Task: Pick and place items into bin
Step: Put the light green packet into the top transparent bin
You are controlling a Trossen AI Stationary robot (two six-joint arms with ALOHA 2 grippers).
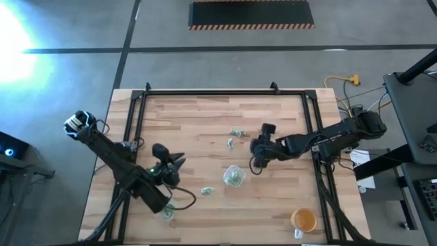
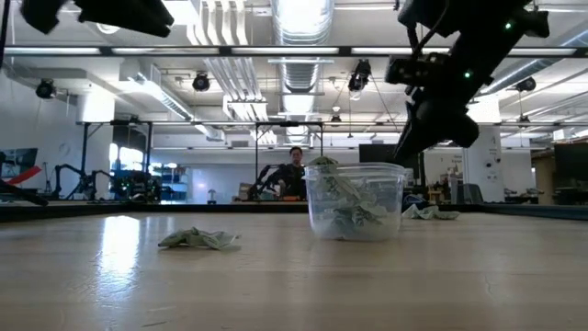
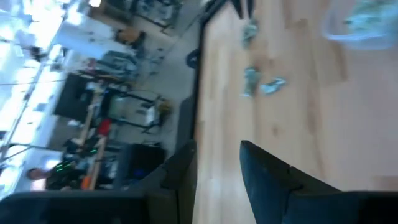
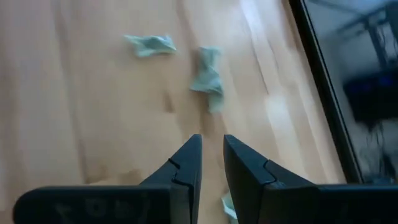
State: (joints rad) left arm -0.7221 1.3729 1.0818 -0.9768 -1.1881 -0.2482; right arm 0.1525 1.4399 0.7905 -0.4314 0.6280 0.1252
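The right gripper (image 4: 211, 158) hangs above the counter (image 1: 198, 130) with its fingers nearly together and nothing between them. Two wrappers (image 4: 205, 76) lie just ahead; others sit in the cup (image 1: 233, 175). It should spread wider, come straight down over one wrapper, then close. The left gripper (image 3: 217, 165) waits with fingers apart, empty.

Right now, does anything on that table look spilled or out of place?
Yes: crumpled green-and-white wrappers lie loose on the wooden table, though some already sit in the clear cup. Another clear cup stands near the table's front edge.
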